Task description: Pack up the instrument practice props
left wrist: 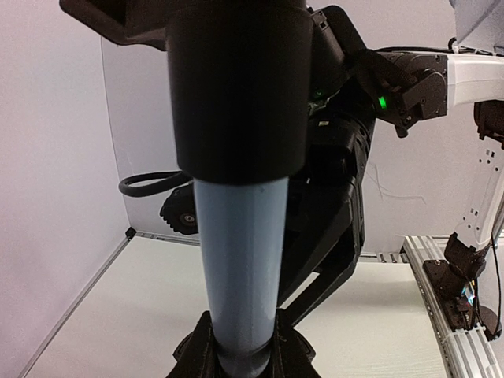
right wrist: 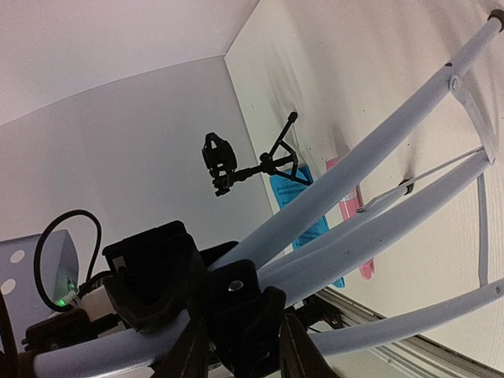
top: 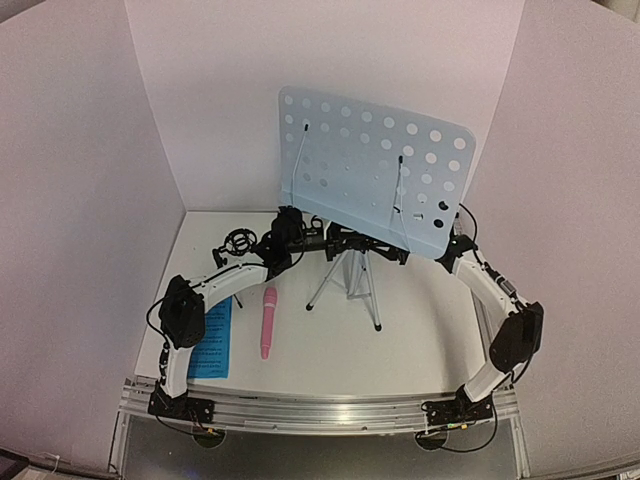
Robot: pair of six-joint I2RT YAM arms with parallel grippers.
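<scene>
Nearest of all is the aluminium rail at the near edge of the white surface, where both arms are bolted.

At the near left lie the blue sheet-music pages, flat and partly under the left arm. Farther back on the left stands the small black mic stand, upright on its tripod. Just right of the pages the pink microphone lies flat, its length running near to far, apart from both hands.

The left hand reaches in from the left and is pinched on the pale-blue pole of the music stand, one finger on each side of the tube. The stand is upright in the middle of the surface, its perforated desk tilted toward the back wall and its silver legs spread beneath.

The right hand comes in from the right, under the desk, with its fingers on either side of the black hub where the legs meet. Whether they press on it or only flank it I cannot tell.
</scene>
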